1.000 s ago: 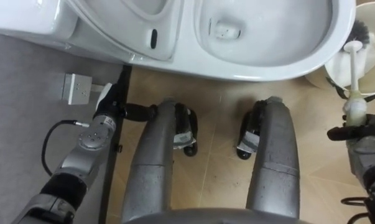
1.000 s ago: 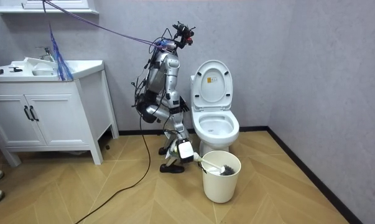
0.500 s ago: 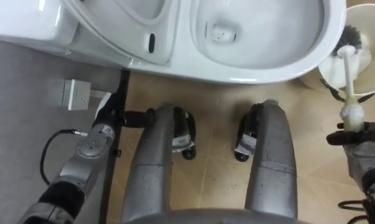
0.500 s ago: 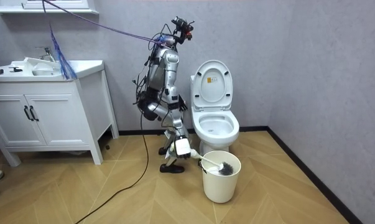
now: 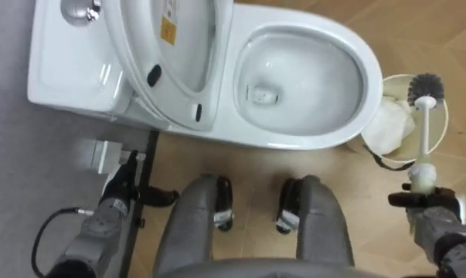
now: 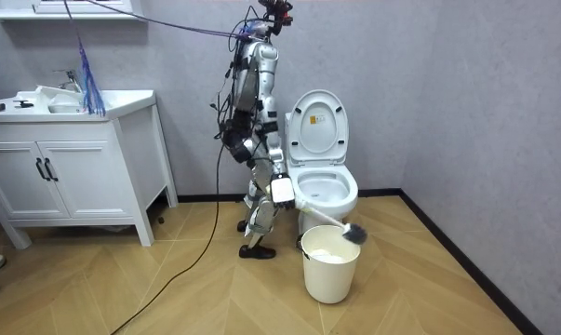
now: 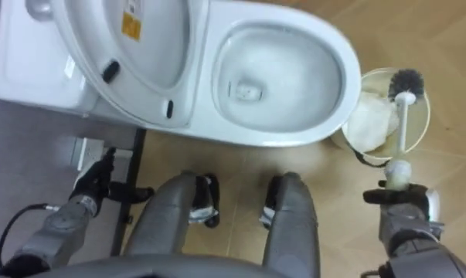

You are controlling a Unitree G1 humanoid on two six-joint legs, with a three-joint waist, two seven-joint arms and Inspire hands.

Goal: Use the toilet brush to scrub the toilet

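Wood-pattern floor (image 5: 387, 201) by white ceramic toilet (image 5: 310, 27), lid up. My right hand (image 5: 430, 212) grips white-handled, dark-bristled toilet brush (image 5: 423, 131) w/ head above cream plastic bucket (image 6: 331, 274). Left hand (image 5: 124, 185) low near wall, state can't tell.

The toilet (image 5: 369, 69) looks like glossy white ceramic, smooth and catching highlights. The toilet brush (image 5: 423, 131) has a smooth white handle that looks plastic, and dark, rough bristles. The bin (image 6: 330, 272) is matt cream. The floor (image 5: 418, 23) is wood-patterned with a low sheen, and the wall (image 6: 466, 102) is matt grey.
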